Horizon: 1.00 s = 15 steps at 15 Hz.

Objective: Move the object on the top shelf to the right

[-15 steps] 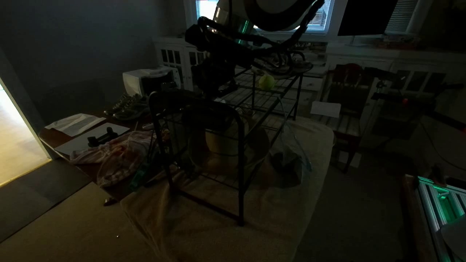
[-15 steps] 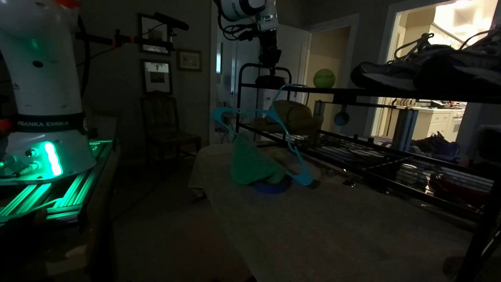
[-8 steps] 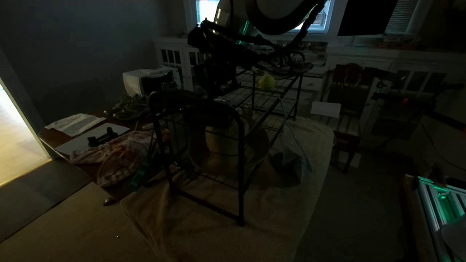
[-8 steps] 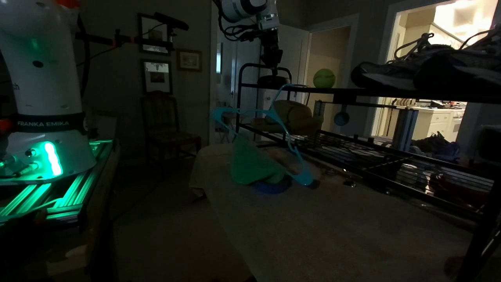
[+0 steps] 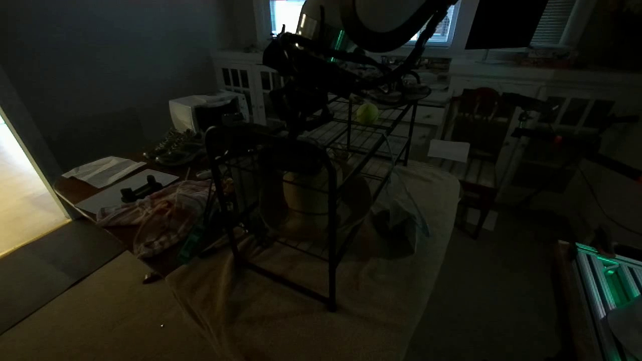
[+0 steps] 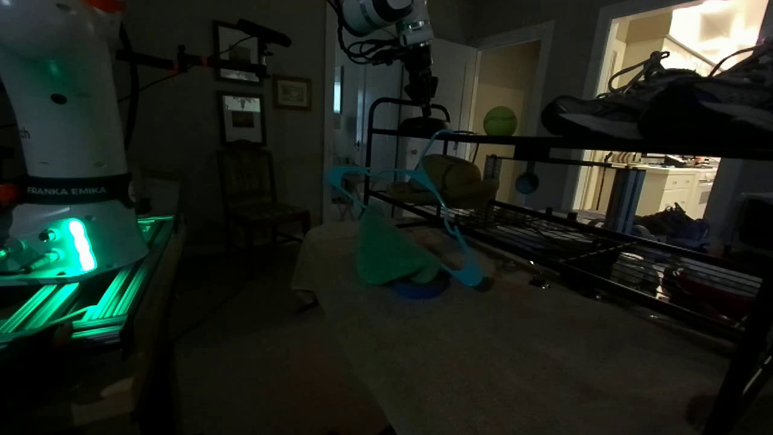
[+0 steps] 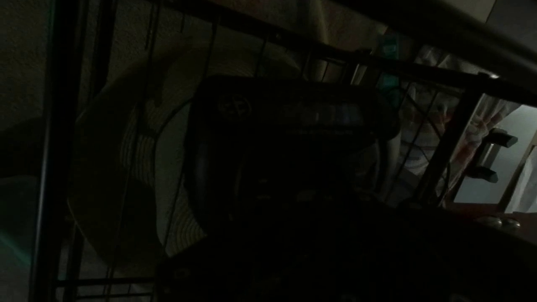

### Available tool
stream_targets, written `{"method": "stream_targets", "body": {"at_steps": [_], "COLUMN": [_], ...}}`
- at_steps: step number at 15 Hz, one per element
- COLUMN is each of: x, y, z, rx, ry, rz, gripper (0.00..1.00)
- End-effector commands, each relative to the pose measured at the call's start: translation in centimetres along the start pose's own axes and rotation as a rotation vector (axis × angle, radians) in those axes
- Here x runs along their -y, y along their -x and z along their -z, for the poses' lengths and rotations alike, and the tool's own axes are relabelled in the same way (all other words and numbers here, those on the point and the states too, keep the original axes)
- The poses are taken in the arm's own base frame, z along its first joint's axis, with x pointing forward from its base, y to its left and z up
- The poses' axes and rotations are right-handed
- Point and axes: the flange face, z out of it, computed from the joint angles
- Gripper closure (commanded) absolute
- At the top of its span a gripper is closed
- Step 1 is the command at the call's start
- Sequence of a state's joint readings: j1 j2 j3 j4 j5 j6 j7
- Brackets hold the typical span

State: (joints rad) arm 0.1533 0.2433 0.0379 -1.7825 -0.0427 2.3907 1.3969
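Note:
The top shelf (image 5: 368,155) is the upper wire tier of a black metal rack; its edge also shows in an exterior view (image 6: 531,140). A black rounded object (image 6: 423,125) lies at its arched end, seen also in an exterior view (image 5: 293,156) and in the wrist view (image 7: 310,111). My gripper (image 6: 426,112) points down onto this object; it also shows in an exterior view (image 5: 295,131). Its fingertips look close together in both exterior views and appear shut on the object. In the wrist view the jaws are lost in darkness, so the exact contact is hidden.
A tennis ball (image 6: 500,121) sits on the top shelf beside the object, with shoes (image 6: 640,112) farther along. The rack's arched end bar (image 6: 370,115) rises above the shelf. A straw hat (image 5: 311,193) is below. A blue hanger (image 6: 471,277) hangs at the rack's side.
My gripper and the black object have shifted together slightly to the right in both exterior views, a little nearer the tennis ball. The ball and shoes have not moved.

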Motion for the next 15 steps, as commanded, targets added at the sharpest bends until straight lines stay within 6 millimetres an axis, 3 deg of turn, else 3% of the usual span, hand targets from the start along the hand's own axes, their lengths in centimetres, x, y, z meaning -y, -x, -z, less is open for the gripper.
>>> {"method": "stream_targets", "body": {"at_steps": [1,6,11,15], "x": [-3.0,-3.8,-2.1,-2.1], "y": [-0.6,-1.6,-0.1,0.4], "z": [-4.4,-4.8,-2.0,-1.5], "rx": [0.000,-0.024,0.015,0.030], "ry": [0.102,0.114,0.051,0.042], "rz": [0.019,0.038,0.084,0.103], "gripper": [1.00,1.00,1.00,1.00]}}
